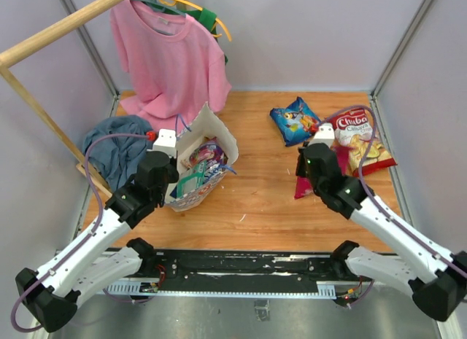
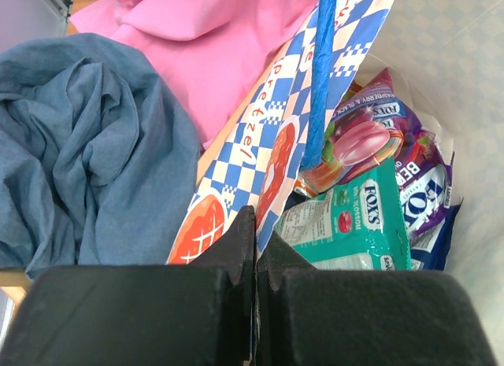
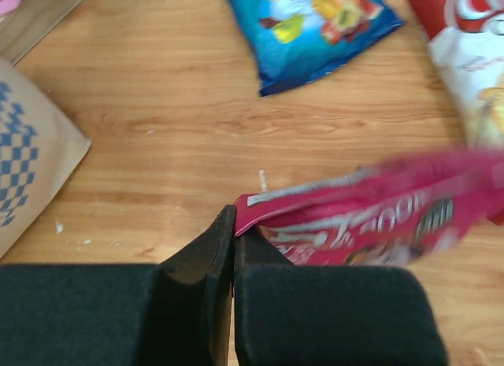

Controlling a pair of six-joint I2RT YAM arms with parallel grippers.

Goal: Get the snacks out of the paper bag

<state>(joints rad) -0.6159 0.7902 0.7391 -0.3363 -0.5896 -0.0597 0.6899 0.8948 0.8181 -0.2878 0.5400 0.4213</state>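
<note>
The checkered paper bag (image 1: 213,127) stands open left of centre, and my left gripper (image 2: 256,224) is shut on its rim (image 2: 264,138). Inside lie snacks: a teal packet (image 2: 354,224), a purple one (image 2: 417,185) and a multicoloured one (image 2: 350,146). My right gripper (image 3: 235,224) is shut on a corner of a pink-red packet (image 3: 370,216), which hangs blurred over the table (image 1: 301,180). A blue bag (image 1: 294,120) and red-white Chuba chips (image 1: 361,138) lie on the wood at the back right.
A blue-grey cloth (image 1: 117,146) is heaped left of the bag. A pink T-shirt (image 1: 171,62) hangs from a wooden rail (image 1: 51,33) behind it. The bag's blue cord handle (image 2: 319,83) crosses its opening. Grey walls close in both sides.
</note>
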